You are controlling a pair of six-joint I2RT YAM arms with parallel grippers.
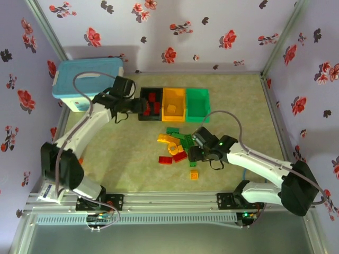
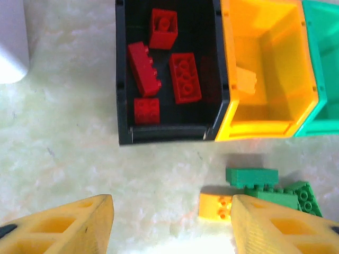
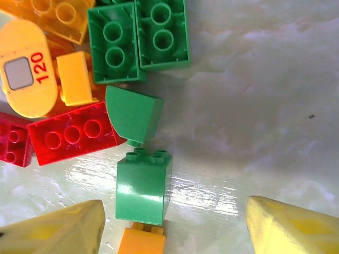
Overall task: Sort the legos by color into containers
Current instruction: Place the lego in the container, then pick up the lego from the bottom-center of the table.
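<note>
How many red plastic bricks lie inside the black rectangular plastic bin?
4 in the black bin, by the left wrist view: one red brick at top, two side by side mid-bin, one at bottom left. Its shadowed right side may hide more.

Through the top external camera we looked down from above and behind the arm bases [image 1: 98,201], facing 12 o'clock across the whole counter [image 1: 238,106]. Our left wrist camera hung fairly near the counter, looking down past its own jaws at 6 o'clock toward the black bin [image 2: 121,95] and orange-yellow bin [image 2: 265,127] at 12 o'clock. Our right wrist camera sat much nearer, straight over the loose legos [image 3: 140,185]. Both wrist patches fell inside the overhead view, with the bins at 12 o'clock of the legos.
</note>
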